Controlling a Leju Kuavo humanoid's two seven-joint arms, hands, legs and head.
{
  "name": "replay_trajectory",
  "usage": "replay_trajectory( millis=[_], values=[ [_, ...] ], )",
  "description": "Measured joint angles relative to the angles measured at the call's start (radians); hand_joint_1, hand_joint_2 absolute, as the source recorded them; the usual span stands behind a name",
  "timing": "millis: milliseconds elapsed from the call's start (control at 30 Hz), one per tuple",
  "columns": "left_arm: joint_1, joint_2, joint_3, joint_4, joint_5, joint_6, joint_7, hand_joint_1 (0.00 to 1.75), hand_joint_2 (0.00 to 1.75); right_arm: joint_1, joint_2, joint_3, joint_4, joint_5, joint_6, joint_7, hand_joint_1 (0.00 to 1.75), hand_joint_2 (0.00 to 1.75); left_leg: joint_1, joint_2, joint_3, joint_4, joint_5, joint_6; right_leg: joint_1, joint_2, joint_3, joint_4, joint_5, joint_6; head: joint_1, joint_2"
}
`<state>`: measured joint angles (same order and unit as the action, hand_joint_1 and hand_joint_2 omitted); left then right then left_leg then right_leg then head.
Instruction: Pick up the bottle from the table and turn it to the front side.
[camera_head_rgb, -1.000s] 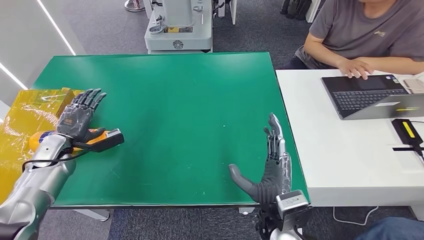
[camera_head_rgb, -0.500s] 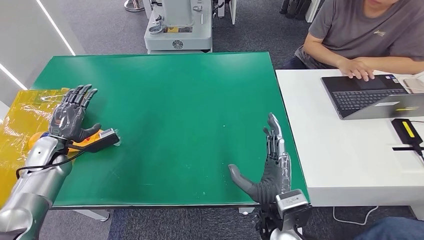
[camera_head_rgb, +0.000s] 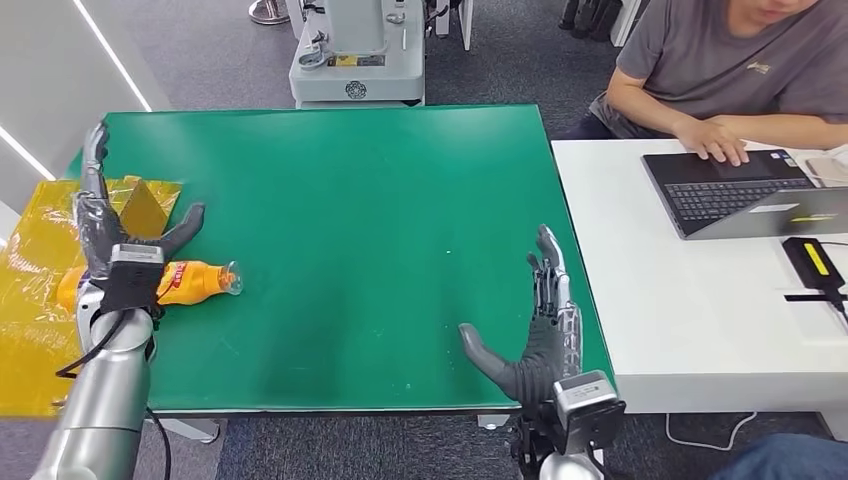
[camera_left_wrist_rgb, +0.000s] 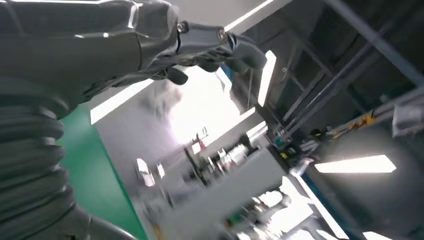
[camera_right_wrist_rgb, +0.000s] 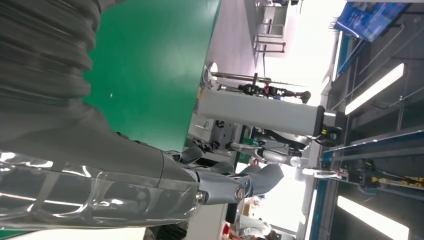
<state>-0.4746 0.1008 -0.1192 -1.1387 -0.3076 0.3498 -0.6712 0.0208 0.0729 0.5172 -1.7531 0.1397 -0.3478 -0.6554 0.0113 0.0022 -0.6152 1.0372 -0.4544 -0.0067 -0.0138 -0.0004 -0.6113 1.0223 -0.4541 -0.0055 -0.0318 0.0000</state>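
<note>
A: Where is the bottle (camera_head_rgb: 180, 283) lying relative to the left hand (camera_head_rgb: 118, 232)?

B: It is lying on its side on the green table (camera_head_rgb: 370, 220), just on the wrist side of the palm. The fingers (camera_head_rgb: 95, 160) are pointing up and away from it, and the thumb (camera_head_rgb: 183, 224) is sticking out above the bottle's neck, apart from it. The wrist and its dark camera block are covering the bottle's middle (so I cannot tell whether the forearm is touching it).

A: So the left hand is holding nothing?

B: Right, its fingers are spread wide and nothing is sitting between them. The bottle's orange body is pointing back toward the yellow sheet (camera_head_rgb: 35, 250), past the heel of the hand, and its clear cap end is pointing toward the table's middle, on the thumb side.

A: And the right hand (camera_head_rgb: 535, 330)?

B: It is hovering at the near edge of the table, well apart from the bottle, palm turned inward, fingers straight and the thumb splayed out. It is gripping nothing either.

A: Anything else around?

B: 1 person (camera_head_rgb: 740, 70) is sitting at the white desk (camera_head_rgb: 680, 300) beyond the right fingertips, resting a hand on a laptop (camera_head_rgb: 740, 190).
</note>
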Motion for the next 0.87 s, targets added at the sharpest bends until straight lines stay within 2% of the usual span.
replay_trajectory(
  millis=[133,300,433,600,867],
  values=[
    [0.037,-0.104,-0.042,-0.103,0.465,-0.154,0.007,0.00,1.75,-0.026,0.000,0.007,0.028,-0.010,0.020,0.000,0.00,1.75,0.000,-0.002,0.000,0.000,0.000,0.000,0.000,-0.003,0.001,0.000,0.000,0.001,0.000,0.000],
    [0.079,-0.196,-0.130,-0.193,0.678,-0.178,-0.007,0.00,1.75,-0.060,0.000,0.022,0.053,-0.006,0.015,0.009,0.00,1.75,0.000,-0.002,0.000,0.000,0.000,0.000,0.000,-0.002,0.001,0.000,0.000,0.001,0.000,0.000],
    [0.129,-0.252,-0.157,-0.257,0.727,-0.170,-0.012,0.00,1.75,-0.082,0.000,0.035,0.068,-0.011,0.010,0.021,0.00,1.75,0.000,-0.002,0.000,0.000,0.000,0.000,0.000,-0.002,0.001,0.000,0.000,0.001,0.000,0.000],
    [0.202,-0.311,-0.158,-0.307,0.650,-0.185,-0.013,0.00,1.75,-0.103,0.000,0.053,0.092,-0.019,0.016,0.029,0.00,1.75,0.000,-0.002,0.000,0.000,0.000,0.000,0.000,-0.002,0.001,0.000,-0.001,0.000,0.000,0.000],
    [0.265,-0.338,-0.155,-0.351,0.596,-0.201,-0.013,0.00,1.75,-0.108,0.000,0.058,0.115,-0.027,0.027,0.037,0.00,1.75,0.000,-0.002,0.000,0.000,0.000,0.000,0.000,-0.002,0.001,0.000,-0.001,0.001,0.000,0.000]
  ],
)
